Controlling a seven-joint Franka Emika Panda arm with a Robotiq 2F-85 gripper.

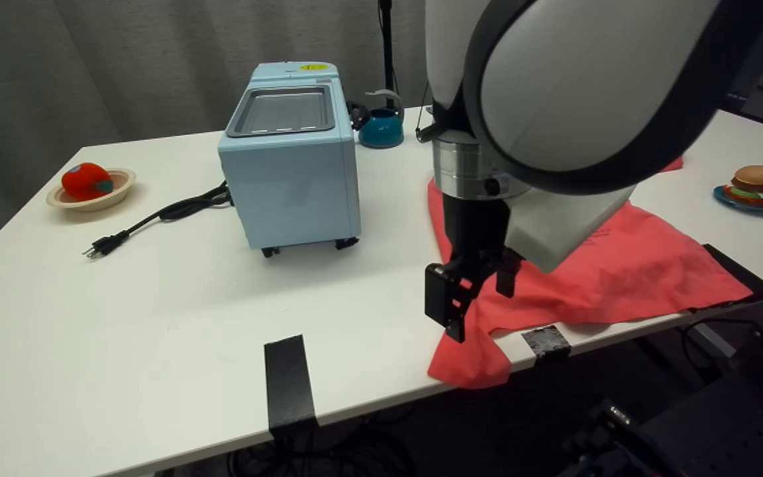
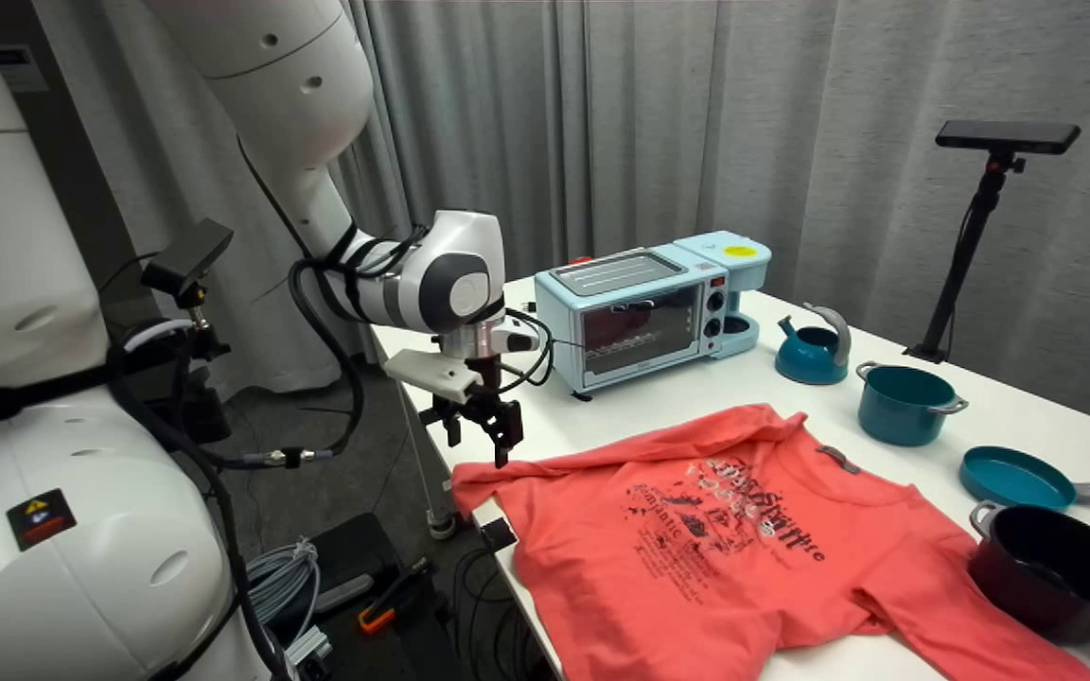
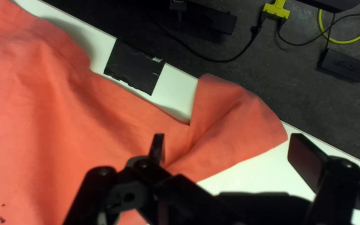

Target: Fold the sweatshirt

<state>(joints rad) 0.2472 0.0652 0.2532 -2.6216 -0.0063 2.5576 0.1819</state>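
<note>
The coral-red sweatshirt [image 2: 687,567] lies spread on the white table with its dark chest print facing up. It shows partly behind the arm in an exterior view [image 1: 620,278] and in the wrist view [image 3: 83,125]. One sleeve stretches along the oven side, and its cuff end [image 1: 471,361] lies bunched at the table's edge, slightly over it in the wrist view [image 3: 239,122]. My gripper [image 3: 228,145] is open and empty above this sleeve end, its fingers apart on either side of the cloth. It also shows in both exterior views [image 1: 477,308] [image 2: 481,437], apart from the cloth.
A blue toaster oven [image 1: 295,185] stands near the gripper, its black cord [image 1: 169,212] on the table. A teal kettle [image 2: 812,355], teal pot [image 2: 905,405], pan [image 2: 1013,478] and dark pot [image 2: 1056,572] stand beyond the sweatshirt. A bowl [image 1: 90,204] and toy burger [image 1: 756,185] lie farther off.
</note>
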